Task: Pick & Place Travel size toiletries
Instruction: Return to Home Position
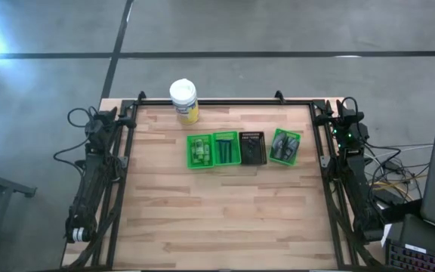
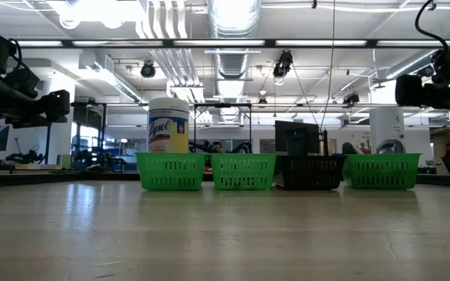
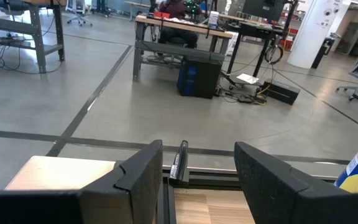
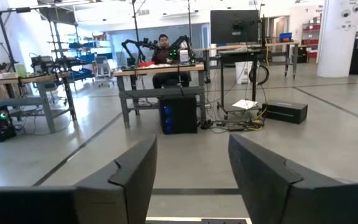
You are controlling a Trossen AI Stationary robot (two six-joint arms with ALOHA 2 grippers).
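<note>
Four small trays stand in a row on the table's far half. The left green tray [image 1: 198, 150] holds bright green little bottles [image 1: 197, 155]. The second green tray [image 1: 226, 147] holds thin dark sticks. The black tray [image 1: 252, 146] shows no contents I can make out. The right green tray [image 1: 285, 146] holds dark grey tubes [image 1: 283, 146]. My left gripper [image 3: 197, 180] is open at the table's far left corner. My right gripper [image 4: 191, 180] is open at the far right corner. Both are far from the trays.
A big white-lidded jar with a yellow label [image 1: 184, 101] stands at the far edge, behind the left green tray. The black table frame [image 1: 225, 100] runs along the far edge. The near half of the wooden table [image 1: 217, 219] is bare. A person [image 4: 163, 43] sits at a desk beyond.
</note>
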